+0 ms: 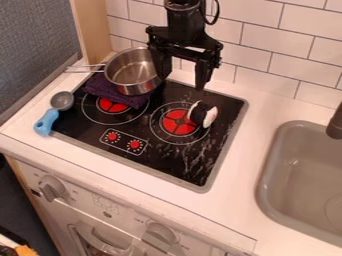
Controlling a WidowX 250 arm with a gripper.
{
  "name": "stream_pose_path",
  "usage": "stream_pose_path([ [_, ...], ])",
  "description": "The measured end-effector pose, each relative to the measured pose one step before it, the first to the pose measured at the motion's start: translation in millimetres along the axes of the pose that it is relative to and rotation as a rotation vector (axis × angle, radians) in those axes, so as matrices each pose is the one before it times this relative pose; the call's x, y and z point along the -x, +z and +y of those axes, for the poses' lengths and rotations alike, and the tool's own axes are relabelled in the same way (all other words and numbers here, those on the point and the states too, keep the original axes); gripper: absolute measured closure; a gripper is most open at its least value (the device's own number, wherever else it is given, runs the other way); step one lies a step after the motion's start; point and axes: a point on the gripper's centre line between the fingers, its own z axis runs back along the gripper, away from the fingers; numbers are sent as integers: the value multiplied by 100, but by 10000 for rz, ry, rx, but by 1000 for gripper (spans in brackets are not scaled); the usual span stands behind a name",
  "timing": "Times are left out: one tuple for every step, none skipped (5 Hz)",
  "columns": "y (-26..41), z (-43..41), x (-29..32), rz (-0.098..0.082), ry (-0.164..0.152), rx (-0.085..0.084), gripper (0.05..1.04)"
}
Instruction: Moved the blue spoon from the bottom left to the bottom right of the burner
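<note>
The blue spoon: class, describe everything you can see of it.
The blue spoon has a thick light-blue handle, apparently plastic, and a rounded grey bowl that seems to open upward. It lies unheld along the left edge of the black stovetop, handle end on the white counter and pointing toward the counter's front, bowl nearer the wall.

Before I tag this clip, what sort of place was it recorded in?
Probably a toy kitchen: a stove with red burner patches, a small metal pot, and a grey sink set in the counter.
</note>
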Motion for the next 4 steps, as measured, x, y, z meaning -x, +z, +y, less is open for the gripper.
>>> stream_pose_path([
  [-1163, -89, 585, 366, -6, 55, 82],
  [-1478, 2671, 2288, 594, 517, 17, 82],
  [674, 2338, 1395, -51, 368, -11, 82],
  [750, 3198, 1248, 54, 350, -335, 82],
])
